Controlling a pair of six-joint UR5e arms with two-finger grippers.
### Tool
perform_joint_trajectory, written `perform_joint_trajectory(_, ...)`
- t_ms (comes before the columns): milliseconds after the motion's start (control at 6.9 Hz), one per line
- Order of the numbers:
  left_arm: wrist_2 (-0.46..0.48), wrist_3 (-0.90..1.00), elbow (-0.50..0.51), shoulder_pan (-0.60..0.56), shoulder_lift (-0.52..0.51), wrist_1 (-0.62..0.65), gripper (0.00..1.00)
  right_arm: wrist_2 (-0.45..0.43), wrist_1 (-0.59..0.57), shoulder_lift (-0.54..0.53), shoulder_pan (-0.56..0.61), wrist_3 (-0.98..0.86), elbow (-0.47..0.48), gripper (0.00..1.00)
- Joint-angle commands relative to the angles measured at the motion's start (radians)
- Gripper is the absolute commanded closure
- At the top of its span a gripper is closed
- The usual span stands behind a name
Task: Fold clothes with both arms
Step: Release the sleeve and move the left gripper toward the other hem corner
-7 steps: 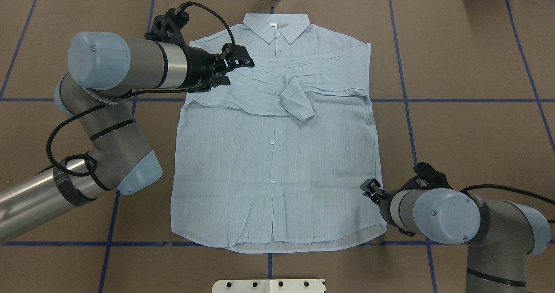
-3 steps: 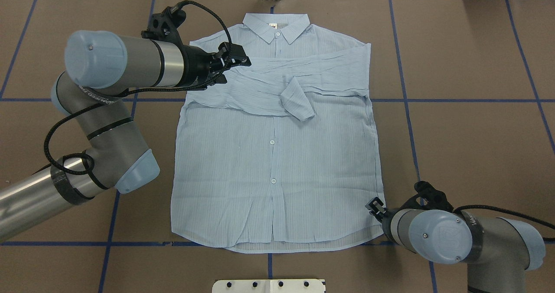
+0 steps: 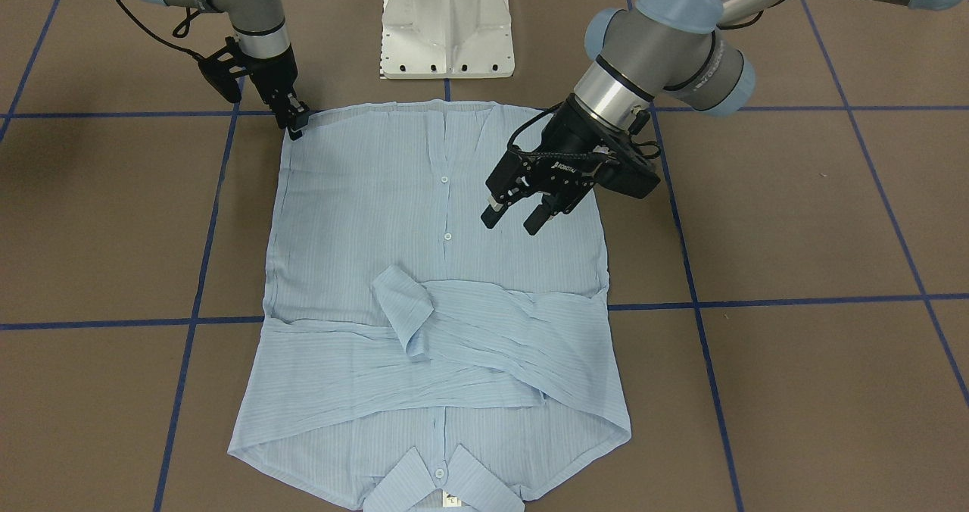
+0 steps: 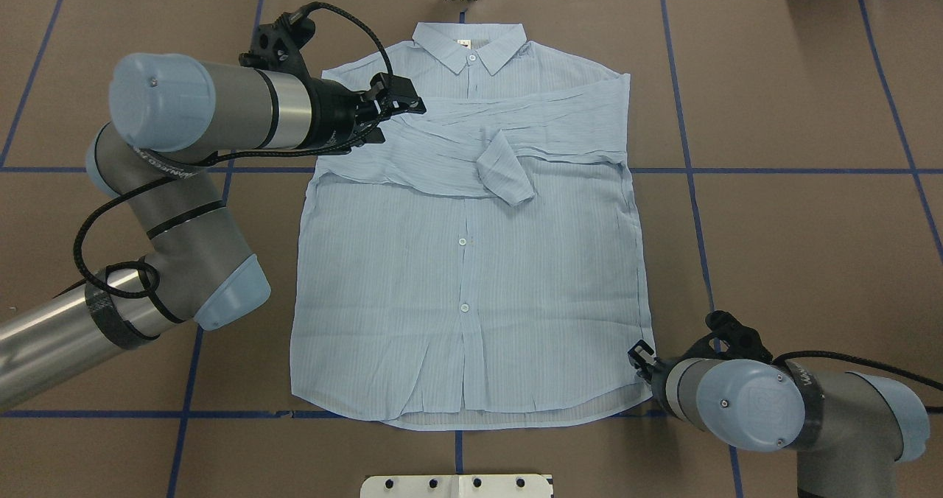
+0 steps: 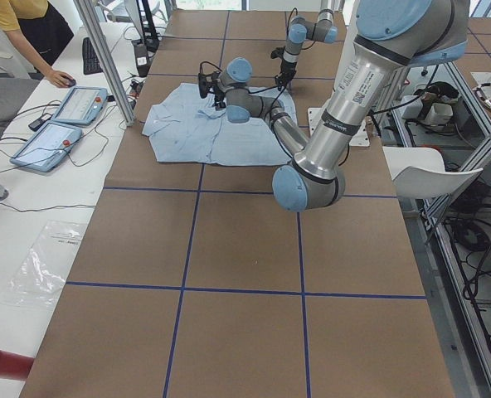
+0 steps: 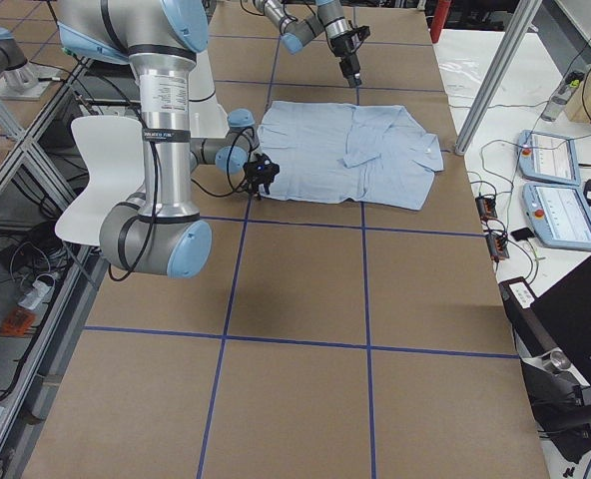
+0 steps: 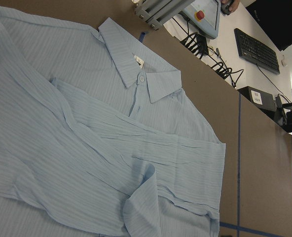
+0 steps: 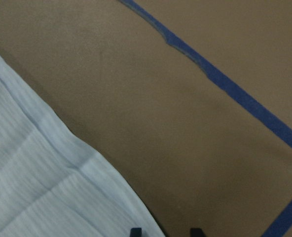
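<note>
The light blue shirt lies flat and buttoned on the brown table, collar at the far side, both sleeves folded across the chest. My left gripper hovers open over the shirt's shoulder on my left, fingers spread, holding nothing. The left wrist view looks down on the collar and crossed sleeves. My right gripper sits low at the hem corner on my right. In the right wrist view its two fingertips stand apart beside the shirt's edge, open.
Blue tape lines grid the table. The white pedestal base stands at the near edge by the hem. A side bench holds control pendants with a person beside it. A white chair stands behind the robot.
My right gripper moved along the shirt's right edge toward the hem corner and came lower. My left gripper stayed almost where it was. The shirt has not moved.
</note>
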Motion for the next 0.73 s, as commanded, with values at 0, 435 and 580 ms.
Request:
perform_joint_trajectory(0,0.0,0.0,-0.003,0.0,0.001,0.0,0.17,0.002,0.0,-0.002,-0.006,0.0,0.006,0.57)
perform_joint_trajectory(435,0.0,-0.003,-0.005,0.0,0.001,0.0,0.17,0.003,0.0,-0.002,-0.021,0.002,0.017,0.67)
perform_joint_trajectory(580,0.0,-0.008,-0.011,0.0,0.003,0.0,0.17,0.003,0.0,-0.003,-0.023,0.002,0.017,0.81)
